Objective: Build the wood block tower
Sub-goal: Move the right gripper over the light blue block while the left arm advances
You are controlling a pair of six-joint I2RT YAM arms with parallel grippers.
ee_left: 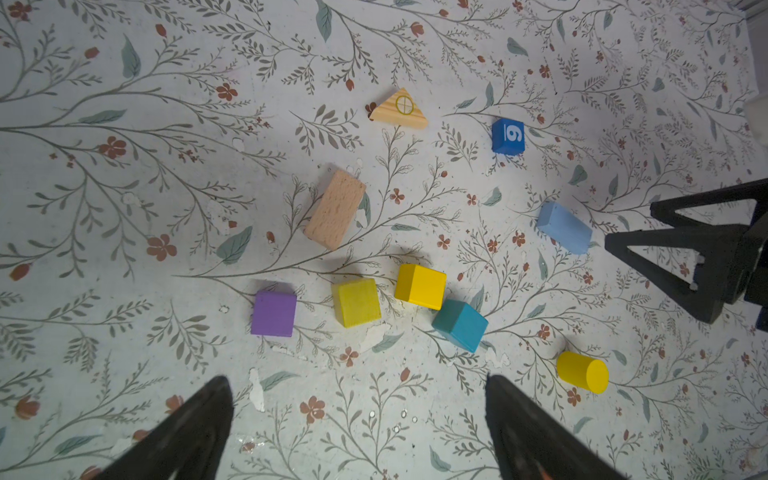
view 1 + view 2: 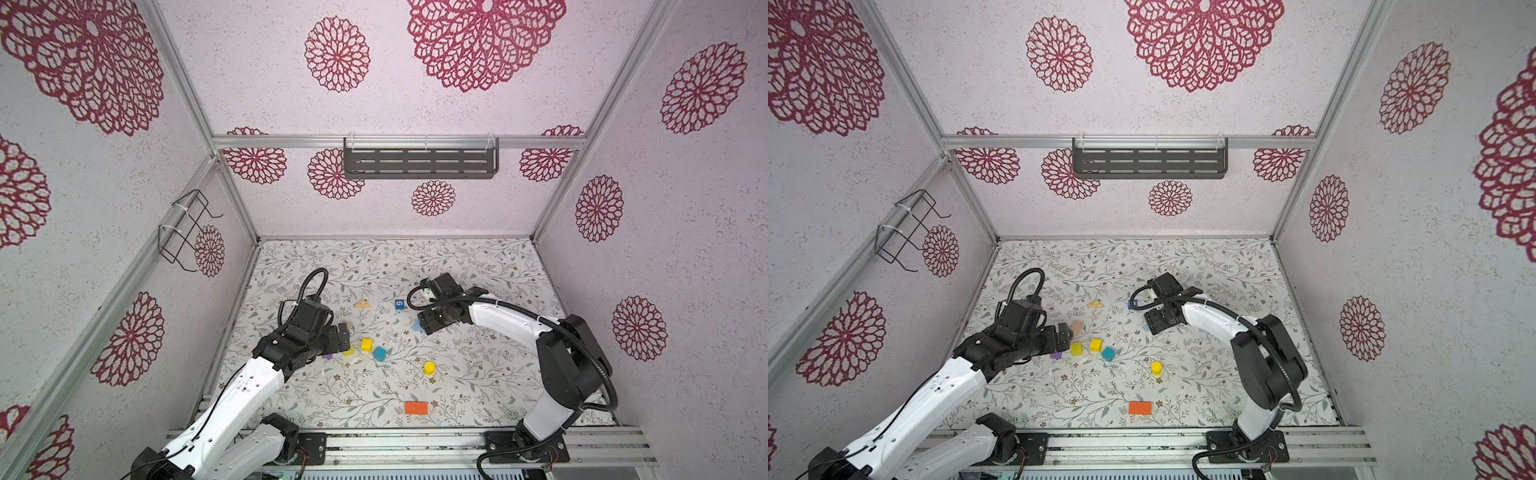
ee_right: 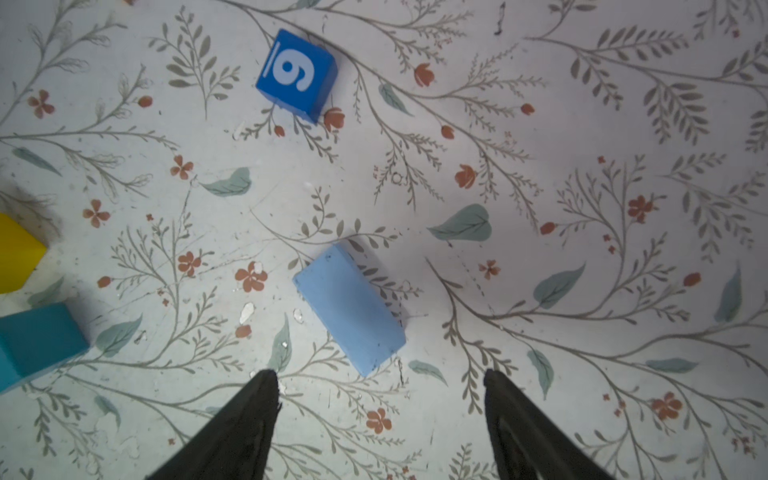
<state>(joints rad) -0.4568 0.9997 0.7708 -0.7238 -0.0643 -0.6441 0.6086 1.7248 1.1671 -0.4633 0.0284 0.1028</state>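
No tower stands; the blocks lie loose and apart on the floral mat. My left gripper (image 1: 356,380) hangs open above the mat, just short of a purple cube (image 1: 273,313), two yellow cubes (image 1: 356,302) and a teal cube (image 1: 459,325). Farther off lie a tan block (image 1: 335,209), a yellow cylinder (image 1: 582,372) and a wooden triangle (image 1: 400,109). My right gripper (image 3: 378,374) is open over the mat with the light blue block (image 3: 351,307) just beyond its tips. The blue cube marked "6" (image 3: 296,75) sits past that. An orange block (image 2: 416,408) lies alone near the front edge.
Patterned walls close in the mat on three sides. A dark slotted shelf (image 2: 419,160) hangs on the back wall and a wire rack (image 2: 185,230) on the left wall. A metal rail (image 2: 415,440) with both arm bases runs along the front.
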